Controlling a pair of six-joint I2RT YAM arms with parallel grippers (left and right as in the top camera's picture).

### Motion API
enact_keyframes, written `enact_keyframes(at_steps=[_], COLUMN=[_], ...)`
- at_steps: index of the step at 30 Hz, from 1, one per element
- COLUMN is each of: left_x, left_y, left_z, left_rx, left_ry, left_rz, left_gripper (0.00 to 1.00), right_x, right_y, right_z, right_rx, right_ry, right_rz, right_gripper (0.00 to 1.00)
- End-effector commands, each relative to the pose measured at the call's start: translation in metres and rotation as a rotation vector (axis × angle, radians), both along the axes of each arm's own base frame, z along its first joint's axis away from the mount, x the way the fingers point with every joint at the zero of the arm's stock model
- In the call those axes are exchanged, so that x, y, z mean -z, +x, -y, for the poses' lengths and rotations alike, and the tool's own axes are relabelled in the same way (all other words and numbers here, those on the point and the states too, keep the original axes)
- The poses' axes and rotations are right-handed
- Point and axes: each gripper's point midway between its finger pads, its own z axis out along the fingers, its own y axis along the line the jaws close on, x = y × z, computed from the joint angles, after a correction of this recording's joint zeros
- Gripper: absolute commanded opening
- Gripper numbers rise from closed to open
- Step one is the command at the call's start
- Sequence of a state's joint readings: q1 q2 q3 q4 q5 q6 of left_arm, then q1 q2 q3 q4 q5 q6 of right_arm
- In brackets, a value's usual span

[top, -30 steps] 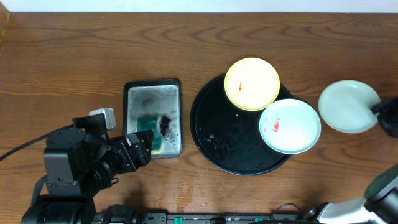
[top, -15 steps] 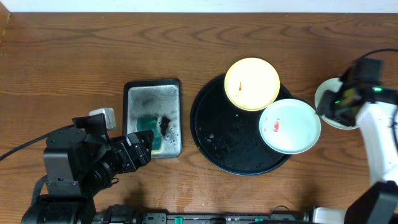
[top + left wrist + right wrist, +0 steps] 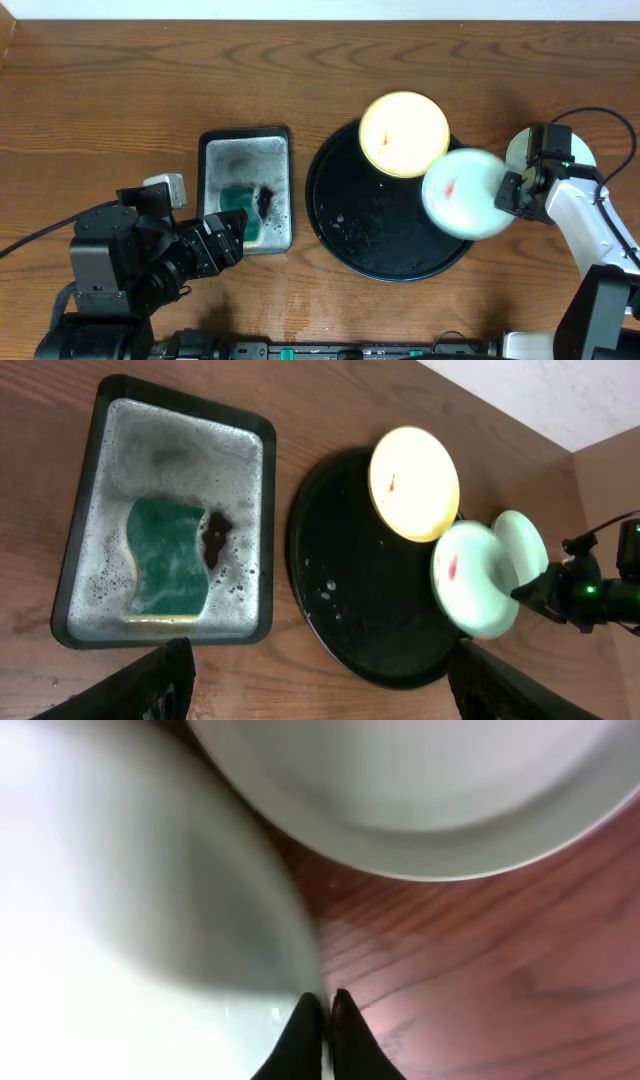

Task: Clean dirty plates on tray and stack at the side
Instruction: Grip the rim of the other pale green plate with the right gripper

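My right gripper [image 3: 510, 192] is shut on the right rim of a mint-white plate with a red smear [image 3: 462, 193], which looks blurred over the right edge of the black tray [image 3: 350, 210]. In the right wrist view the fingertips [image 3: 325, 1005] pinch that plate's rim [image 3: 130, 920]. A pale yellow plate [image 3: 403, 134] rests on the tray's far rim. Another mint-white plate [image 3: 520, 150] lies on the table to the right, partly under my right arm. My left gripper [image 3: 225, 240] hovers open near the table's front left, holding nothing.
A small rectangular metal pan [image 3: 245, 150] with suds and a green sponge [image 3: 240, 212] sits left of the tray. The table's back edge meets a white wall.
The right arm came in from the far right, passed over the clean plate and shut on the smeared plate's rim. That plate is now blurred and slightly shifted. The left arm stayed still.
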State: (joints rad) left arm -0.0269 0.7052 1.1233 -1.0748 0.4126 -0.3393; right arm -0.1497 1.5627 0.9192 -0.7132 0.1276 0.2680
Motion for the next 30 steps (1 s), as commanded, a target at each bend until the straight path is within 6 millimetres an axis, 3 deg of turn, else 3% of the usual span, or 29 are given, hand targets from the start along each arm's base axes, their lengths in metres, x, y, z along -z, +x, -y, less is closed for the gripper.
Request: enact_keyframes(at_steps=[1, 12, 15, 18, 19, 20, 22, 23, 24, 26, 30], left_x=[-0.002, -0.002, -0.002, -0.002, -0.002, -0.002, -0.002, -0.002, -0.002, -0.002, -0.002], left_y=[0.000, 0.000, 0.000, 0.000, 0.000, 0.000, 0.000, 0.000, 0.000, 0.000, 0.000], left_z=[-0.002, -0.002, -0.002, -0.002, -0.002, -0.002, -0.002, -0.002, -0.002, -0.002, -0.002], left_rx=[-0.003, -0.003, -0.003, -0.003, -0.003, -0.003, -0.003, -0.003, -0.003, -0.003, -0.003], left_ry=[0.010, 0.010, 0.010, 0.010, 0.010, 0.010, 0.010, 0.010, 0.010, 0.010, 0.010], left_rz=[0.008, 0.008, 0.007, 0.008, 0.007, 0.007, 0.008, 0.008, 0.007, 0.007, 0.008], left_gripper=[0.82, 0.82, 0.82, 0.82, 0.82, 0.82, 0.82, 0.82, 0.82, 0.82, 0.82], right_x=[-0.006, -0.079, -0.097, -0.102, -0.099, -0.082, -0.063, -0.039, -0.029, -0.014, 0.014], right_y=[0.004, -0.012, -0.004, -0.002, -0.003, -0.005, -0.007, -0.012, -0.014, -0.017, -0.018], right_z=[-0.009, -0.028, -0.067, -0.101, -0.111, -0.135, -0.153, -0.172, -0.179, -0.185, -0.176], right_rx=[-0.045, -0.083, -0.282, -0.389, -0.418, -0.463, -0.469, -0.461, -0.446, -0.415, -0.337], right_ry=[0.049, 0.110, 0.247, 0.353, 0.371, 0.398, 0.421, 0.447, 0.453, 0.435, 0.296], right_rz=[0.019, 0.135, 0.232, 0.259, 0.251, 0.208, 0.163, 0.107, 0.082, 0.038, -0.024], right_gripper=[0.01, 0.01, 0.01, 0.01, 0.01, 0.01, 0.01, 0.01, 0.01, 0.01, 0.01])
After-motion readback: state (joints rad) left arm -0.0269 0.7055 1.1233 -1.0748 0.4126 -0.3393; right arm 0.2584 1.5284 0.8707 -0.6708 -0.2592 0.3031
